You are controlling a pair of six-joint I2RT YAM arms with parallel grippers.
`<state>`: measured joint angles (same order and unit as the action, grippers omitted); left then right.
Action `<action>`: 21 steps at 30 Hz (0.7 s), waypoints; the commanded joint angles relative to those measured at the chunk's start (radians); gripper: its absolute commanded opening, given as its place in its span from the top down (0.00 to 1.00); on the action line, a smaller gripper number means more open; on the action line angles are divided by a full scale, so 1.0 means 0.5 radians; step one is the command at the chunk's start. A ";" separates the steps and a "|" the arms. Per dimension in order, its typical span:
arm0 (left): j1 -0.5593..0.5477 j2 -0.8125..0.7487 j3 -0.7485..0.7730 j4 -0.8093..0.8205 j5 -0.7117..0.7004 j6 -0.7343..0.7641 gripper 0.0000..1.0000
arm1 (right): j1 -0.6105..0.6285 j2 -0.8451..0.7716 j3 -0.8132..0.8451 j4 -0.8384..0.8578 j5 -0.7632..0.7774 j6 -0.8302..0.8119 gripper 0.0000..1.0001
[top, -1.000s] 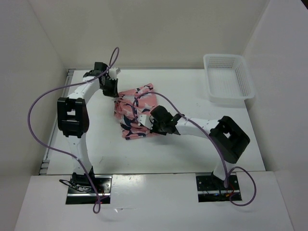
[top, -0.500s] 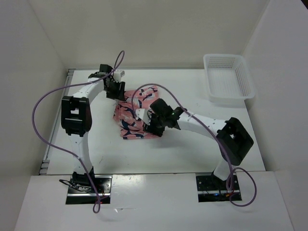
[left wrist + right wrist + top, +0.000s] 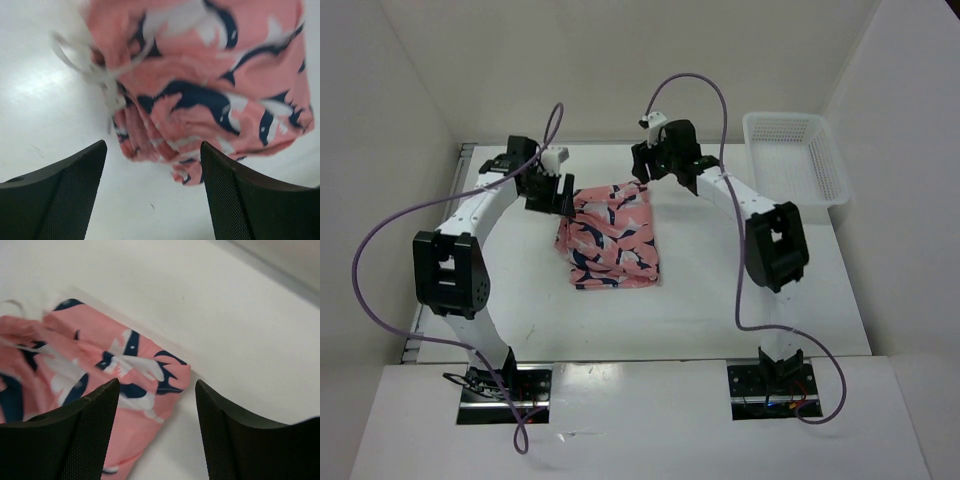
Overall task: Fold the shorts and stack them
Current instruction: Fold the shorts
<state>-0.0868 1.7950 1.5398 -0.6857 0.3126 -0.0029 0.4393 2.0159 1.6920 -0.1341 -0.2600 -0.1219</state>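
Table (image 3: 710,310): white, one pile of cloth on it.
Shorts (image 3: 610,240): mid-table, between left arm (image 3: 445,270) and right arm (image 3: 775,245). They lie as a rough folded rectangle, layers bunched. The near edge is rumpled with a lower layer poking out; the far edge is no wider and lies on the table between the two claws.

Left gripper (image 3: 566,198): at the shorts' far-left corner. In the left wrist view the fingers (image 3: 55,200) are spread wide with nothing between them. The cloth is just ahead of the tips and blurred, with the gathered waistband end facing the camera. A white drawstring (image 3: 92,70) loops off its left side. Can't tell whether the tips touch fabric.

Right gripper (image 3: 642,178): at the far-right corner, arm reaching in from the right. In the right wrist view it is also wide open and grips nothing. The shorts' corner shows in the gap under the tips, lying flat on the table, with bare white surface to the right of it. Contact there can't be told either.

Basket (image 3: 798,205): white mesh, far-right corner of the table, well apart from the shorts and beyond the right arm's elbow.
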 commanded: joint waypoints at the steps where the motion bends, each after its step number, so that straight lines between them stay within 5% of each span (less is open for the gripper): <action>1: 0.005 -0.031 -0.269 -0.126 0.135 0.006 0.17 | -0.059 0.300 0.263 0.035 0.112 0.317 0.33; 6: -0.035 -0.062 -0.423 -0.126 0.234 0.006 0.17 | -0.059 0.576 0.564 0.053 0.179 0.459 0.31; 12: -0.072 0.091 -0.426 -0.104 0.283 0.006 0.17 | -0.078 0.678 0.558 -0.014 0.033 0.483 0.35; 18: -0.093 0.159 -0.426 -0.123 0.310 0.006 0.52 | -0.078 0.638 0.347 -0.051 -0.109 0.599 0.45; 21: -0.093 0.159 -0.426 -0.123 0.310 0.006 0.61 | -0.078 0.638 0.304 -0.051 -0.091 0.642 0.45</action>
<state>-0.1310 1.8751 1.3090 -0.7406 0.4328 -0.0051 0.4046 2.3646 1.8648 -0.1543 -0.2832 0.1524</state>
